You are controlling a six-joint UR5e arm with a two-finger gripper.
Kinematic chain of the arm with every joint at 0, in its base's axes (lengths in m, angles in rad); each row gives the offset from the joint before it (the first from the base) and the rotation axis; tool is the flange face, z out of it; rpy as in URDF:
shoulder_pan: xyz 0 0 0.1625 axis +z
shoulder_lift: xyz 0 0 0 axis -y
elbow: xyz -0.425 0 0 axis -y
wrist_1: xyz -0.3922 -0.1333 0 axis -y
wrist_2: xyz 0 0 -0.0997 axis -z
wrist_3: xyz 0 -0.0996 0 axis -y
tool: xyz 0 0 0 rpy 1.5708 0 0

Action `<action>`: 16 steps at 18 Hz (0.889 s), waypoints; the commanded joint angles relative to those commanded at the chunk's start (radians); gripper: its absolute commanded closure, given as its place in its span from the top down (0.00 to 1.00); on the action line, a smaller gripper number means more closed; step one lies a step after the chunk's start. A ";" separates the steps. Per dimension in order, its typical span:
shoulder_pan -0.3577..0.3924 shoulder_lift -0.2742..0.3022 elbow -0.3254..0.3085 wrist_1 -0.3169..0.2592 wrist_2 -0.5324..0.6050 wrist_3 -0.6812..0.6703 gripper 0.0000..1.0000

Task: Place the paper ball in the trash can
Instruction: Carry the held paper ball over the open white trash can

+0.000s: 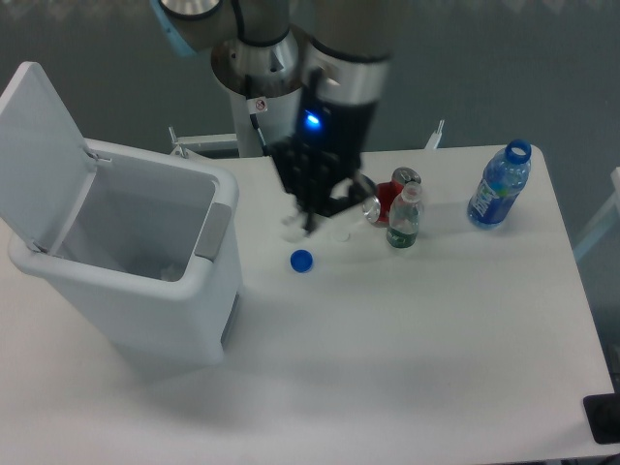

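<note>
While hanging over desk (436,329), claw (312,225) points down, fingers narrow, grip on anything unclear. Paper ball (292,228) at fingertips. Trash can (208,291) further left, lid up.

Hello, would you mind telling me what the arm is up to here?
The gripper is high over the table, at the paper ball. Whether it has gripped the ball is unclear. The trash can stands open to the left, and the ball is not in it yet.
</note>
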 joint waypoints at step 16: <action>-0.169 0.034 -0.055 0.054 0.000 -0.092 1.00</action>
